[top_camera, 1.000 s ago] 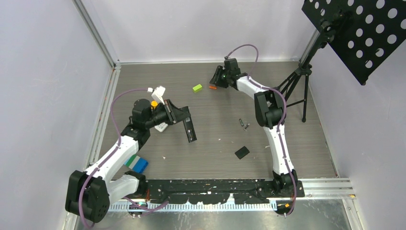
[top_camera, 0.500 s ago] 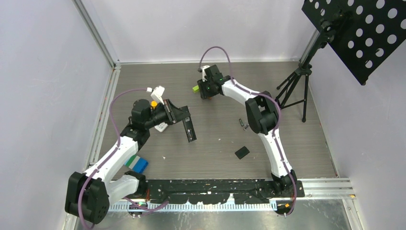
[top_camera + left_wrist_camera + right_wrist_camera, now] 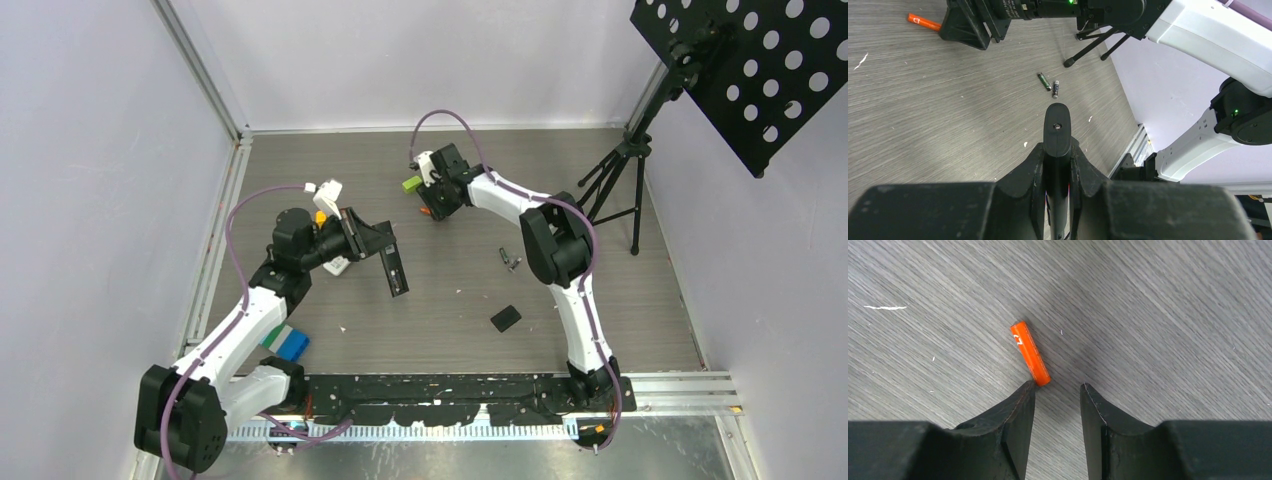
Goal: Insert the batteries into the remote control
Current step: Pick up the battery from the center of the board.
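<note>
Orange battery [image 3: 1030, 360]: likely light, smooth, may roll; grip mid-body
Right gripper [image 3: 1057, 390]: half open, empty
Left gripper [image 3: 1057, 155]: closed on remote [image 3: 1057, 127]

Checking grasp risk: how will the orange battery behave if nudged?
Likely to roll: the orange battery is a smooth cylinder lying flat on the table. Small, so probably light. Askew near the right gripper, it may pivot if clipped.

Lab cell: plain walls [image 3: 100, 150], tripod [image 3: 634, 150]

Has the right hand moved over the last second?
Yes. In the top view the right hand swung left and nearer, from right of the green block to close beside it.
</note>
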Motion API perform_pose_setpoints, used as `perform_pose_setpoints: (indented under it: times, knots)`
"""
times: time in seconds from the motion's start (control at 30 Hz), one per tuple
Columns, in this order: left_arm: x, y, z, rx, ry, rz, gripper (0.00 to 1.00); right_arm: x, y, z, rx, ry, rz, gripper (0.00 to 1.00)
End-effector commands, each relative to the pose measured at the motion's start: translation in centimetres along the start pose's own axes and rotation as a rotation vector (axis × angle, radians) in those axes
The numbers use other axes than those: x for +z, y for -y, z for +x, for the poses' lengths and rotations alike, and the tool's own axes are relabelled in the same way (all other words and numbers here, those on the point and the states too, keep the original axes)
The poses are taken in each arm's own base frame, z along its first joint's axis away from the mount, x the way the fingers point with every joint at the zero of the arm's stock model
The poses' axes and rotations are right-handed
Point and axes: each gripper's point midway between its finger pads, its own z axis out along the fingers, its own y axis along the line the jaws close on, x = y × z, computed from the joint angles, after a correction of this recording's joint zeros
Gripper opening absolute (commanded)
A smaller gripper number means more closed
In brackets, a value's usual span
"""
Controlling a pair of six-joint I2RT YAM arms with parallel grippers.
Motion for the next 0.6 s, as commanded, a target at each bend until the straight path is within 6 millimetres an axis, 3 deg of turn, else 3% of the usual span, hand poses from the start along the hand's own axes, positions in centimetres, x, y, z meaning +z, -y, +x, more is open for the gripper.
perform_pose_setpoints:
  times: [0.0,0.2,0.43,0.5,0.57]
  knots:
    - [-0.2,1.6,-1.9,0.050,0.048,0.035,0.00,1.7,-1.2,5.2,-0.057,-0.147,-0.014,0.45]
    - [-0.4,1.5,-1.9,0.057,0.047,0.026,0.00,3.0,-2.3,4.2,-0.111,-0.133,-0.013,0.51]
    - [-0.5,1.5,-1.9,0.061,0.045,0.024,0.00,3.5,-3.9,3.5,-0.125,-0.136,-0.037,0.43]
    - [-0.5,1.6,-1.9,0.062,0.047,0.024,0.00,3.5,-4.2,3.3,-0.130,-0.133,-0.041,0.35]
    - [-0.5,1.6,-1.9,0.063,0.048,0.025,0.00,3.4,-4.2,3.3,-0.117,-0.136,-0.036,0.19]
